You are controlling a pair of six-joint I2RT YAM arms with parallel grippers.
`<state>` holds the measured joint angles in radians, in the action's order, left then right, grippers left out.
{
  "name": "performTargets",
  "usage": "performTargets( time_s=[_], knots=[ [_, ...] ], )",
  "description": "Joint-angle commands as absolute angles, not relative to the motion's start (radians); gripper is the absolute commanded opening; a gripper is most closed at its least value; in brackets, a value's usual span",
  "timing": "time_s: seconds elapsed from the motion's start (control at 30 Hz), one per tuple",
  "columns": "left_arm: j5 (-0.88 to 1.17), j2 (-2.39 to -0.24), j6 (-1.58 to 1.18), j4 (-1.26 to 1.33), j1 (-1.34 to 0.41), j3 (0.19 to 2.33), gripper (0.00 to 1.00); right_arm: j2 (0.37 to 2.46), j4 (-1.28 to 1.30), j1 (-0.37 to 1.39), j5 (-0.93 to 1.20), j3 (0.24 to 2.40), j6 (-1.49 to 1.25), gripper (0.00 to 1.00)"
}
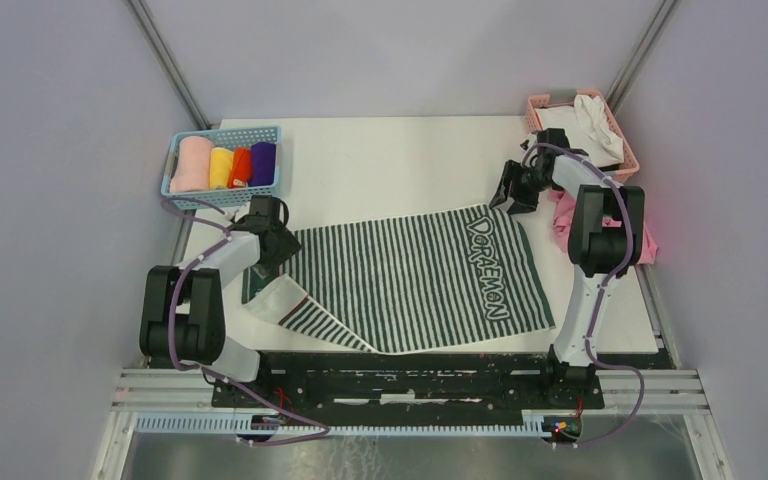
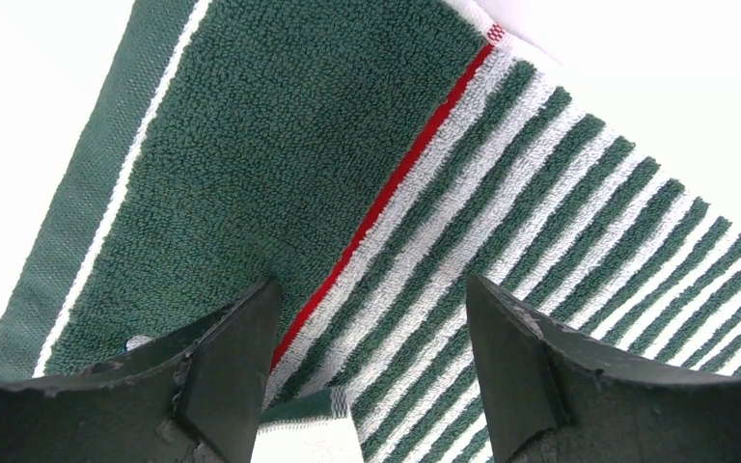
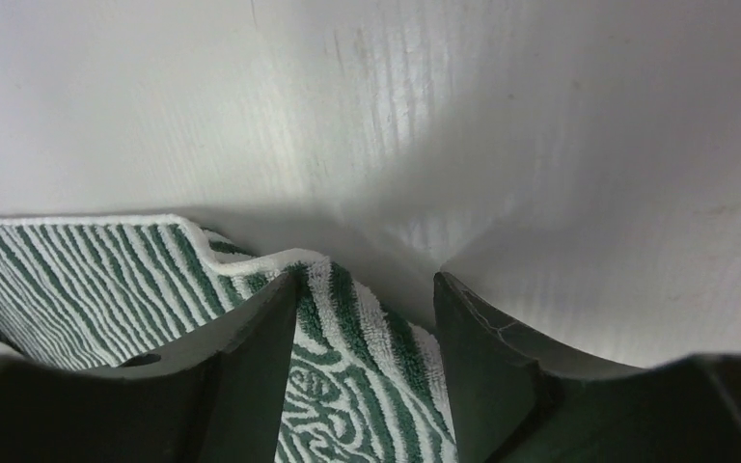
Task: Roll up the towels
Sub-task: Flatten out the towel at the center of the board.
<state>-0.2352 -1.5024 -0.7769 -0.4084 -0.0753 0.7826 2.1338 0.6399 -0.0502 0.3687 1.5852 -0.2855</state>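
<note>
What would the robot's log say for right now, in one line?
striped towel: unrolled | left gripper: open, over left end | right gripper: open, at far corner

Bright, even light (left wrist background overexposed).

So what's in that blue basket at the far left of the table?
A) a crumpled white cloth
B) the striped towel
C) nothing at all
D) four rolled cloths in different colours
D: the blue basket holds a pink roll, a yellow roll, a red roll and a purple roll side by side.
</note>
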Motion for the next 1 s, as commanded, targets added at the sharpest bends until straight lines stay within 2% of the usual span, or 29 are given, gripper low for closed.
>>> performTargets(
  time_s=[0.0,0.1,0.2,0.3,0.43,0.5,0.57,0.6,0.63,0.67,0.7,0.77,0.97],
  knots=[
    [-0.258,-1.513,-0.807,-0.37,-0.071,0.756,0.77,2.166,0.684,-0.03,0.445,1.6,-0.257,0.58],
    [-0.263,-1.5,-0.813,-0.366,-0.071,0.744,0.77,2.178,0.733,-0.009,0.456,1.608,-0.23,0.49],
    [-0.273,-1.49,-0.819,-0.368,-0.072,0.734,0.77,2.159,0.745,0.003,0.431,1.602,-0.222,0.29],
    [-0.291,-1.473,-0.823,-0.379,-0.071,0.729,0.77,2.066,0.745,0.005,0.293,1.599,-0.226,0.1],
    [-0.308,-1.449,-0.83,-0.379,-0.072,0.718,0.76,1.87,0.678,0.01,0.065,1.543,-0.236,0.01],
    [-0.299,-1.447,-0.827,-0.38,-0.072,0.721,0.76,1.78,0.617,0.016,-0.039,1.497,-0.235,0.02],
    [-0.288,-1.445,-0.824,-0.385,-0.071,0.726,0.76,1.726,0.577,0.019,-0.09,1.462,-0.233,0.11],
    [-0.281,-1.441,-0.822,-0.385,-0.072,0.729,0.76,1.716,0.573,0.021,-0.098,1.455,-0.233,0.27],
    [-0.278,-1.438,-0.821,-0.385,-0.072,0.732,0.76,1.718,0.585,0.021,-0.098,1.458,-0.232,0.38],
    [-0.274,-1.435,-0.818,-0.386,-0.072,0.736,0.76,1.729,0.607,0.021,-0.1,1.47,-0.231,0.47],
    [-0.271,-1.433,-0.816,-0.388,-0.072,0.741,0.77,1.743,0.63,0.021,-0.108,1.483,-0.229,0.51],
    [-0.269,-1.431,-0.808,-0.398,-0.071,0.758,0.77,1.771,0.662,0.021,-0.117,1.505,-0.223,0.55],
    [-0.289,-1.419,-0.755,-0.47,-0.072,0.855,0.79,1.884,0.749,0.02,-0.058,1.607,-0.141,0.55]
  ],
)
